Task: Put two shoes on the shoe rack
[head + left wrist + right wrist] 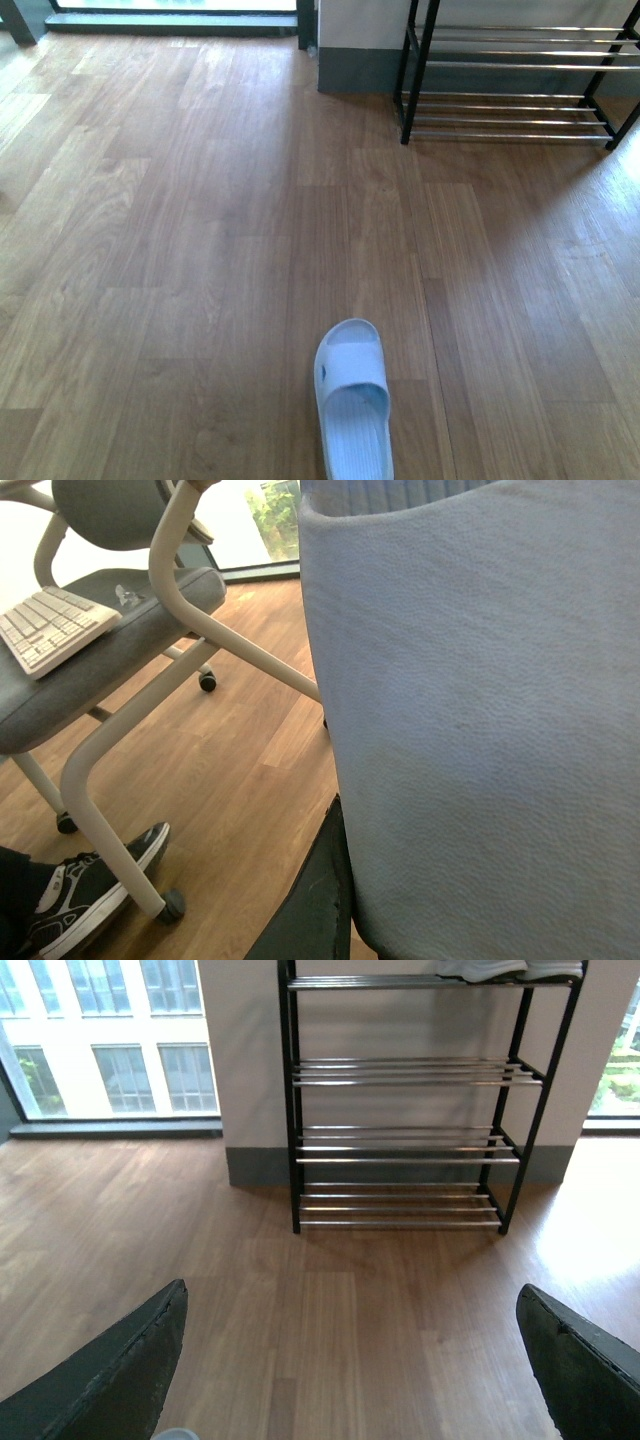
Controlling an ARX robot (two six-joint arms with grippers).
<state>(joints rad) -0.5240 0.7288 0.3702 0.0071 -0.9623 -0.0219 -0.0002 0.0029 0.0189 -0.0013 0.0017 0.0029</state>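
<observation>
Neither arm shows in my front view. Left gripper [345,875] clamped on the pale blue slide [480,710]; I see one dark finger [312,905]. Right gripper [350,1360] spread wide, empty.

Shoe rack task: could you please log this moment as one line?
left gripper: shut on pale blue slide | right gripper: open, empty | other slide: on floor | shoe rack: ahead

My right gripper [351,1295] shows two matte black fingers [110,1380], broad wedges that taper to blunt, rounded tips. Their edges are rough and flecked with pale grey wear. Of my left gripper [318,895] I see one finger only: the same dull black, a thin slab with a scuffed, speckled rim.
</observation>
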